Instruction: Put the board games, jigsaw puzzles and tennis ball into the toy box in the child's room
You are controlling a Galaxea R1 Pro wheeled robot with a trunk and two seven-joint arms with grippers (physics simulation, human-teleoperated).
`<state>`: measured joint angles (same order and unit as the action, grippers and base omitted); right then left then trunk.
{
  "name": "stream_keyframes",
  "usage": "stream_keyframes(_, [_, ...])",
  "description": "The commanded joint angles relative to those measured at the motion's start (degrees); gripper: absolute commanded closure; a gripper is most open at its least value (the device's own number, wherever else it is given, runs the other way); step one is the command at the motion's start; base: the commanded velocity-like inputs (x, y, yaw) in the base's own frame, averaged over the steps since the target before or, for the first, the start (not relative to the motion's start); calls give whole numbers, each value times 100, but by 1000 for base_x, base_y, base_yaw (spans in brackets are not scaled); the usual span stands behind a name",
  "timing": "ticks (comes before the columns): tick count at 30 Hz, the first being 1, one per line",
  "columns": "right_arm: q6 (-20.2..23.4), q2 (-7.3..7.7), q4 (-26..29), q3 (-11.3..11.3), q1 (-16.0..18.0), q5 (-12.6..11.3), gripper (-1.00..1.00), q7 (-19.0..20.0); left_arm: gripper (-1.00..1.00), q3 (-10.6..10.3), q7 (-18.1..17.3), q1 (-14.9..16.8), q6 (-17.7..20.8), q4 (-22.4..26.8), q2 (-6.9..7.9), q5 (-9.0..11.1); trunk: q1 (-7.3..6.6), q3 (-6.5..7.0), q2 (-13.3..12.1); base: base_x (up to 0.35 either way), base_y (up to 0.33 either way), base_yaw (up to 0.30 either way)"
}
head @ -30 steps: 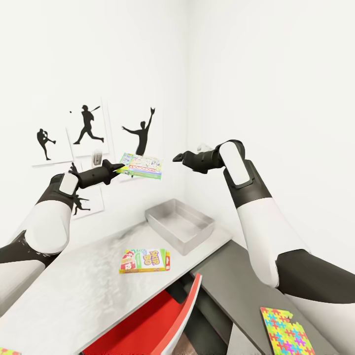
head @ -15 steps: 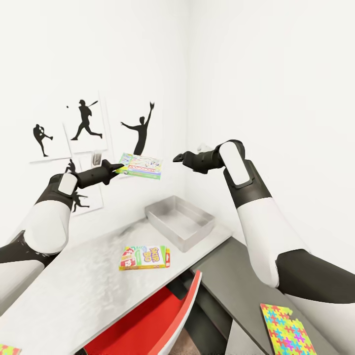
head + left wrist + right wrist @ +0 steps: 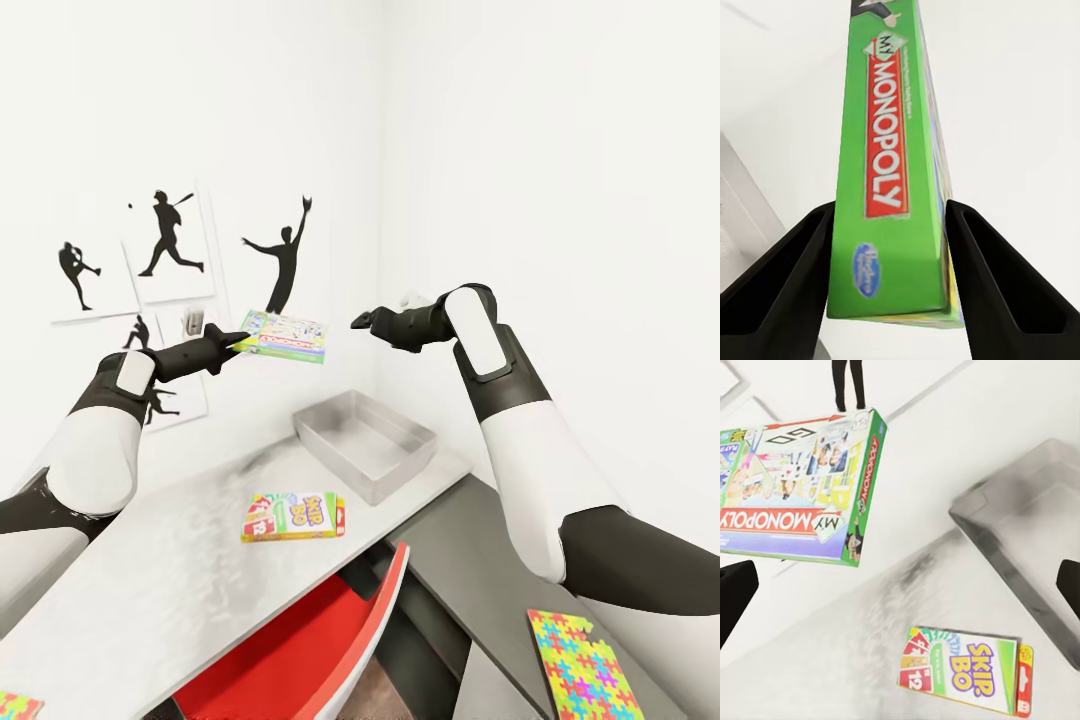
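Holding a green My Monopoly game box [image 3: 286,336] in the air, the left gripper [image 3: 234,343] has its two black fingers [image 3: 791,285] clamped on the box's opposite faces, gripping it near one end; box roughly level in head view, up in front of the white wall with the black silhouette sports pictures [image 3: 170,238]. Same box shows in right wrist view [image 3: 795,499], printed top face visible, floating above the table. Right gripper [image 3: 362,320] raised in mid-air level with the held box, well apart from it, pointing toward it; its fingertips sit at the opposite edges of right wrist view, so the jaws stand wide apart with nothing between them. Toy box [image 3: 362,443], pale grey bin, sits on the light grey table [image 3: 150,580] at the corner against the walls, below and between the two grippers; nothing seen inside it. Skip-Bo game box [image 3: 293,516] lies flat on the table near the front edge, just short of the toy box, not touching it; also seen in right wrist view [image 3: 967,669] beside the bin [image 3: 1027,529]. Jigsaw puzzle [image 3: 580,666] lies flat on the dark grey table section at the robot's right. Another multicolour corner [image 3: 18,706] at the table's far left, too cropped to identify. Red chair [image 3: 300,650] tucked under the table edge.
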<state>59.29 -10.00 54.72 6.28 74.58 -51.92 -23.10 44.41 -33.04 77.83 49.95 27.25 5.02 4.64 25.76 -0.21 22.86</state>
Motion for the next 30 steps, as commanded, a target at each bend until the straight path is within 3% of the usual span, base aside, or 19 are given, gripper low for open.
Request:
stream_keyframes(1, [6,0,3,4,3,-57,-100,-61,100,24,20,4,42,0,-1,37,2,-13,5,0,0,0])
stream_keyframes(16, [0,0,3,18,-1,-55,-100,-60,100,26,48,4,-66,0,-44,26,2,-154,5,59,0,0])
stream_keyframes(20, [3,0,3,21,-4,-53,-100,-57,100,17,299,4,-526,-37,-124,34,2,-192,5,4,0,0])
stream_keyframes(25, [20,0,15,22,-12,-38,-100,-55,100,16,838,-1,-867,-52,-357,41,2,-239,5,0,0,0])
stream_keyframes(30, [28,0,20,26,-20,-30,-100,-54,100,9,978,-4,-1192,-55,-446,36,2,-286,5,0,0,0])
